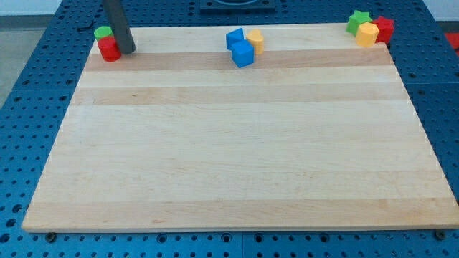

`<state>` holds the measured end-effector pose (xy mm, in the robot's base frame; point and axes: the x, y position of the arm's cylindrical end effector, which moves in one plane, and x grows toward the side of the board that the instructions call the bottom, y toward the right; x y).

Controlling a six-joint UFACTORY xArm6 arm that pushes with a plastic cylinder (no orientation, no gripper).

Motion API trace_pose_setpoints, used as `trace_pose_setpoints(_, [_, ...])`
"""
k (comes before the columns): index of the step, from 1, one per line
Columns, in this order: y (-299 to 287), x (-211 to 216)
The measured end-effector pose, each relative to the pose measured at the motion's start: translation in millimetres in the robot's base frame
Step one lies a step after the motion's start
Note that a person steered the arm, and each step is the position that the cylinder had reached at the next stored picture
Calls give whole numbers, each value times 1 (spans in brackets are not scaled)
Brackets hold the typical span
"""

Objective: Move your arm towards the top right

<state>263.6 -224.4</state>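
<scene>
My dark rod comes down at the view's top left, and my tip (128,51) rests on the wooden board (237,143), touching the right side of a red block (109,49). A green block (103,32) sits just behind the red one. At the top middle are two blue blocks (242,54) (234,38) with a yellow block (255,40) on their right. At the top right corner a green star-shaped block (358,21), a yellow block (368,34) and a red block (384,29) stand bunched together.
The board lies on a blue perforated table (29,86). A dark base (237,6) shows at the view's top middle, beyond the board's far edge.
</scene>
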Motion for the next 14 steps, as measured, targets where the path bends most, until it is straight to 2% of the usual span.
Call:
trace_pose_setpoints(1, [0,17])
trace_pose_setpoints(2, [12,52])
trace_pose_setpoints(4, [39,84])
trace_pose_setpoints(5, [81,97])
trace_pose_setpoints(6, [118,100])
trace_pose_setpoints(9, [170,99])
trace_pose_setpoints(10, [218,99])
trace_pose_setpoints(11, [295,91])
trace_pose_setpoints(12, [360,63])
trace_pose_setpoints(13, [403,48])
trace_pose_setpoints(14, [424,54])
